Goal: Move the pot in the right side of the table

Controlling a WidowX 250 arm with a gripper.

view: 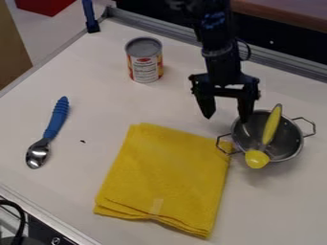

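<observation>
Pot (287,136): metal, two-handled, right side of bench (96,95); left handle at corner of folded yellow cloth (169,167).
Yellow utensil (272,127): lies across pot, rounded end at near rim.
Gripper (226,117): hangs by pot's far-left rim; jaws spread, one tip at rim, other outside.
Can (146,67): upright, behind cloth.
Blue-handled spoon (56,119): left side.

White tabletop (105,115), grey metal rail (287,64), red object (45,5) behind

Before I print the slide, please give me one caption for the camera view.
Open gripper at a metal pot, a yellow utensil lying across it, near folded yellow cloth.
</observation>
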